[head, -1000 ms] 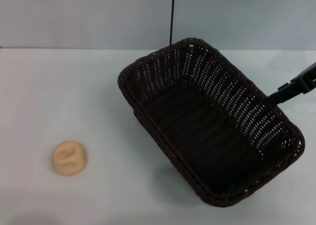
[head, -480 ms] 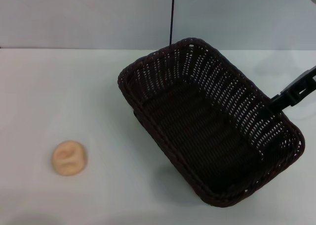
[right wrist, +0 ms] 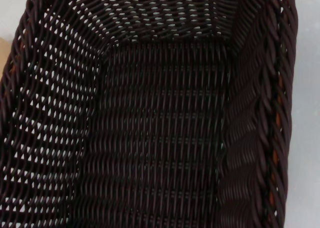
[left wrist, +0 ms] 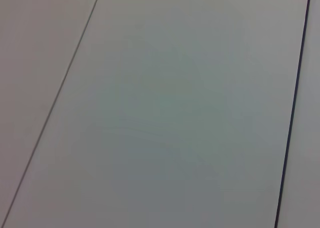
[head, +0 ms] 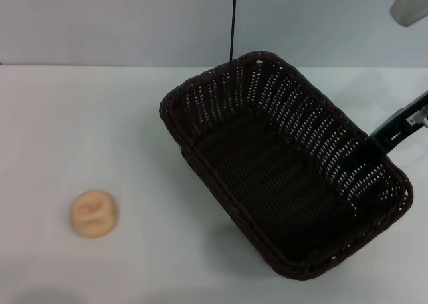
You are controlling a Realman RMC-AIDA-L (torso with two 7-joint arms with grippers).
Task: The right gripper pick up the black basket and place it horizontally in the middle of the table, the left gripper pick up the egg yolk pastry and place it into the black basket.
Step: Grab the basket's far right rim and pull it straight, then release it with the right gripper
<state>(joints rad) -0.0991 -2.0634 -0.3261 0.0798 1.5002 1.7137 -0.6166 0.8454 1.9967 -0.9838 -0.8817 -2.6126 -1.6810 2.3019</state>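
Observation:
The black basket [head: 277, 174] sits empty on the white table [head: 100, 130], right of centre, with its long side running diagonally. My right gripper [head: 374, 140] reaches in from the right edge and meets the basket's right rim. The right wrist view looks straight down into the basket's woven inside [right wrist: 155, 133]. The egg yolk pastry [head: 94, 213] lies alone at the front left of the table, far from the basket. My left gripper is out of view; the left wrist view shows only a plain pale surface.
A pale wall [head: 120, 23] with a thin dark vertical seam [head: 233, 20] stands behind the table. A grey-white piece of the right arm [head: 409, 5] shows at the top right corner.
The right arm has dropped a little at the basket's right rim, and the grey-white arm piece has come into view at the top right. The basket and pastry have not moved.

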